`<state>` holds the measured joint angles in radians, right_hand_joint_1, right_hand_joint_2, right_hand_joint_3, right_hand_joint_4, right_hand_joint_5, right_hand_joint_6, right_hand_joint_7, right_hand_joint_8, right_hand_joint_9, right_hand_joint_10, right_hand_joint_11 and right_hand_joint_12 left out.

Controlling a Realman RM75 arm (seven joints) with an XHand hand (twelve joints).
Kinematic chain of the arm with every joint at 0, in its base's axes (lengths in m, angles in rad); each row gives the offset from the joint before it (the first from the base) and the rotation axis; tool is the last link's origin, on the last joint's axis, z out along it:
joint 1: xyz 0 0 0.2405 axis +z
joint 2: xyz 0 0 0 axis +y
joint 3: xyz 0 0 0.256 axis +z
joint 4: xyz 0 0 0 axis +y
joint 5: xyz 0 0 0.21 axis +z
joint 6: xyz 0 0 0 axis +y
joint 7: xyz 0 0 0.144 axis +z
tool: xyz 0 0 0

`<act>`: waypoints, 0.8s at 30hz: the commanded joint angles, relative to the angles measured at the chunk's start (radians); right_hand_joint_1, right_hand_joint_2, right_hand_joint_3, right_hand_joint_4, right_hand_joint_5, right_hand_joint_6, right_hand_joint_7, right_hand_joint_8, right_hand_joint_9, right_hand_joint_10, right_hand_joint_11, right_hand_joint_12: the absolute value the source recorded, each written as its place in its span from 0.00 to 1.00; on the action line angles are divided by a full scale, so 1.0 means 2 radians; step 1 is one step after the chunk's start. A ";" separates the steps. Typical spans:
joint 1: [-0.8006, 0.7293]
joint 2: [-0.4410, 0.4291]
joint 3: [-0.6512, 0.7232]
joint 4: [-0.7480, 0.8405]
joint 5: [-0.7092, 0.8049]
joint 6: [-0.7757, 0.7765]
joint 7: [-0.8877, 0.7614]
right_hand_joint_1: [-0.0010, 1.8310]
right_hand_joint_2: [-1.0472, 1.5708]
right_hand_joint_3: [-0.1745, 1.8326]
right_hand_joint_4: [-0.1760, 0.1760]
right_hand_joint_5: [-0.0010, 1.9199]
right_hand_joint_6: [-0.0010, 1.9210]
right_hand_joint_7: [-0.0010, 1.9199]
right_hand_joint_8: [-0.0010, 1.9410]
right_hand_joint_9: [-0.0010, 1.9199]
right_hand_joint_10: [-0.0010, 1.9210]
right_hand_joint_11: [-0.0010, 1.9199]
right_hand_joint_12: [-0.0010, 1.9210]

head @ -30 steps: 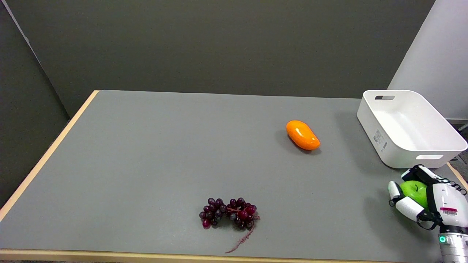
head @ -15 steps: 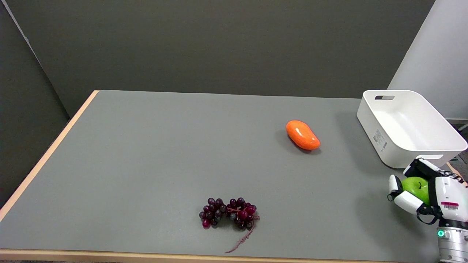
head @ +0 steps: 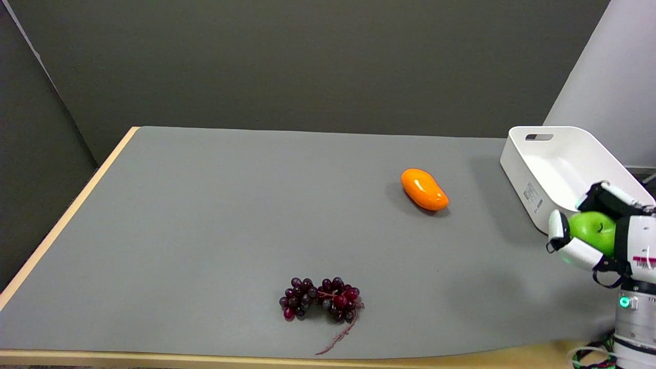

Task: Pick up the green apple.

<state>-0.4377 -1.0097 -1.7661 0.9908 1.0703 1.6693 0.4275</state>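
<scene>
The green apple [head: 593, 229] is off the table, held in the air at the right edge of the head view. My right hand [head: 610, 236] grips it, fingers wrapped around its left side and top, the palm at its right. Part of the apple is hidden by the hand. The hand hangs just in front of the white bin's near corner.
A white bin [head: 543, 174] stands at the table's far right, partly behind my hand. An orange mango [head: 424, 189] lies right of centre. A bunch of dark red grapes [head: 320, 299] sits near the front edge. The grey table [head: 230, 215] has a wooden rim.
My right hand has risen with the green apple in it, lifting it well up from the table toward the bin's near corner. The other fruits have not moved.
</scene>
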 commanded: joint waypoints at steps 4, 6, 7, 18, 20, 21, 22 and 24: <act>0.030 0.061 0.056 0.106 -0.043 0.038 0.006 0.61 0.65 0.56 0.61 0.57 1.00 0.66 1.00 0.72 1.00 0.62 1.00; 0.033 0.073 0.064 0.123 -0.036 0.024 0.011 0.61 0.65 0.56 0.61 0.57 1.00 0.66 1.00 0.72 1.00 0.62 1.00; 0.038 0.082 0.071 0.130 -0.036 0.007 0.011 0.61 0.65 0.56 0.61 0.57 1.00 0.66 1.00 0.72 1.00 0.62 1.00; 0.165 0.138 0.089 0.107 -0.043 -0.177 0.012 0.61 0.65 0.56 0.61 0.57 1.00 0.66 1.00 0.71 1.00 0.62 1.00; 0.185 0.143 0.089 0.094 -0.040 -0.216 0.013 0.61 0.65 0.56 0.60 0.57 1.00 0.66 1.00 0.71 1.00 0.62 1.00; 0.199 0.144 0.088 0.082 -0.038 -0.233 0.013 0.61 0.65 0.56 0.60 0.57 1.00 0.66 1.00 0.71 1.00 0.62 1.00; 0.210 0.145 0.087 0.073 -0.037 -0.244 0.013 0.61 0.65 0.57 0.60 0.57 1.00 0.66 1.00 0.71 1.00 0.61 1.00; 0.242 0.142 0.083 0.043 -0.036 -0.270 0.017 0.60 0.65 0.57 0.61 0.57 1.00 0.66 1.00 0.71 1.00 0.61 1.00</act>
